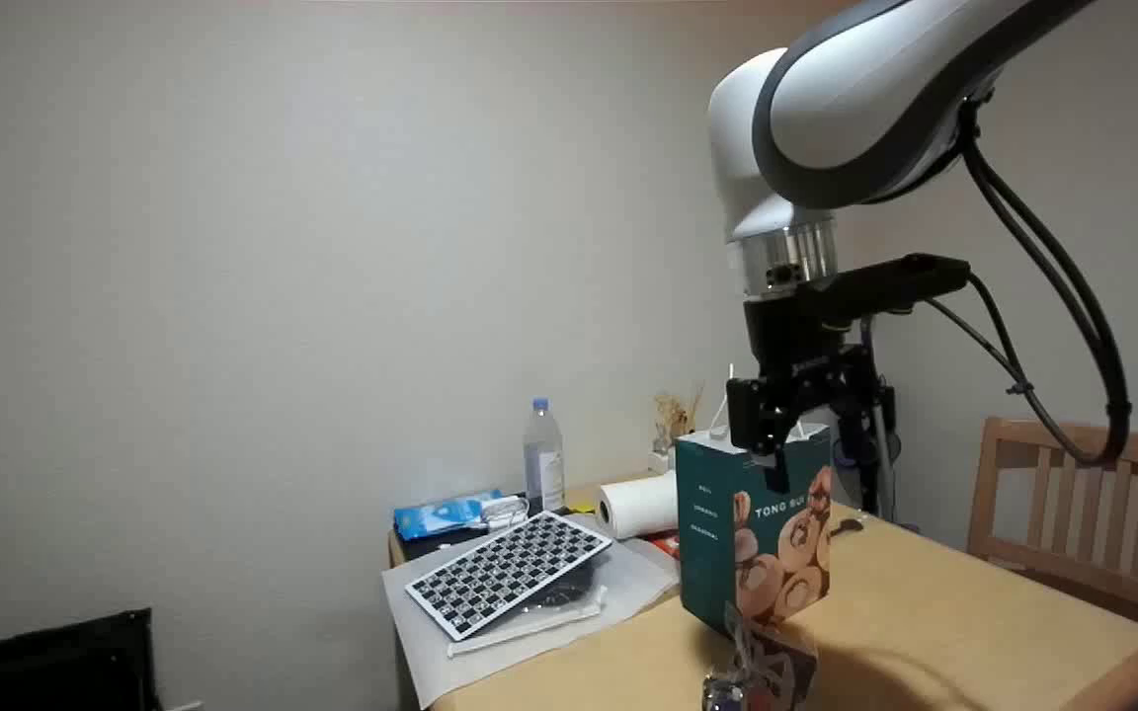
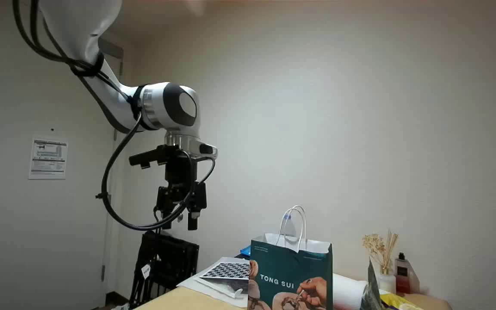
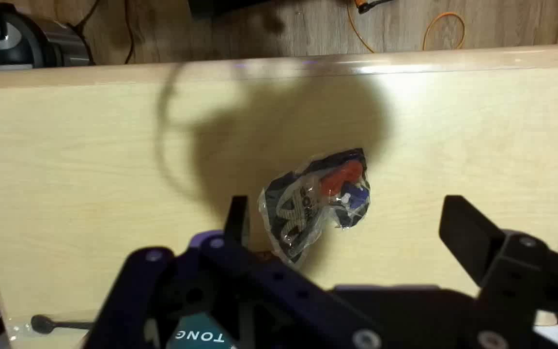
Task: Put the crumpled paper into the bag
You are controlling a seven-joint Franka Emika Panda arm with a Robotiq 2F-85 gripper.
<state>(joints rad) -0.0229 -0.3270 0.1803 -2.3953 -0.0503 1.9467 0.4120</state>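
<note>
Claw point(image 2: 180, 223): hanging well above the table point(image 3: 90, 145), pointing down, fingers point(image 3: 468, 237) spread wide apart.
Paper point(image 3: 315, 203): crumpled, dark print with red and blue patches, lying on the table.
Paper to claw: in my wrist view it shows between the two fingers, closer to the picture-left one. It lies well below both. How squarely I hang over it, I can't tell.
Bag point(image 1: 755, 528): teal, upright on the table; in an exterior view the claw cuts across its top edge.
Paper to bag: outside, near the printed front; I can't make out whether they touch.
Board point(image 1: 510, 576): chequered, slanted over a white sheet point(image 1: 628, 585).
Roll point(image 1: 640, 506): white, on its side, near the bag.
Bottle point(image 1: 544, 459): clear, blue cap, upright, beyond the board in an exterior view.
</note>
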